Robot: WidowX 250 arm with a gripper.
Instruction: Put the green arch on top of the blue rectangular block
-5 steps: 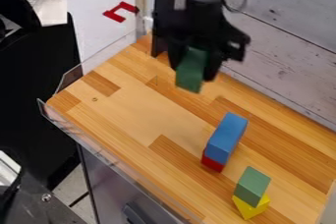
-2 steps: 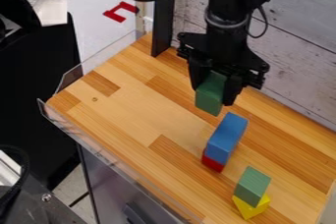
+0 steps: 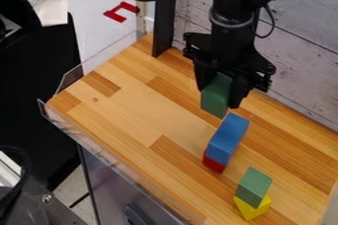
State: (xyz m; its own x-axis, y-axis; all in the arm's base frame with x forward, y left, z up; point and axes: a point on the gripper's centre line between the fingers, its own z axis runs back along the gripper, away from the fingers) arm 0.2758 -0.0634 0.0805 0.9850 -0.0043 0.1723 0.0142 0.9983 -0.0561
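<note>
And the green arch (image 3: 214, 98) is seen clamped between the fingers (image 3: 240, 94) of the gripper (image 3: 219, 96); it is held in the air over the table (image 3: 122, 113), slightly tilted, with its lower end pictured right by the upper end of the blue rectangular block (image 3: 228, 135); whether the two are touching cannot be told from this angle; the arch has not been set down on top.

The blue block is placed just off six o'clock from the arch, and it is carried by a red block (image 3: 214, 165); towards five o'clock from the blue block, near the table's lower corner, a second green block (image 3: 255, 187) is borne by a yellow block (image 3: 252, 209).

Farther out, the table is bordered by clear edging (image 3: 61, 121) from nine round towards seven o'clock; a black post (image 3: 165, 21) is set at eleven o'clock, and a pale plank wall (image 3: 300, 61) is seen at two.
</note>
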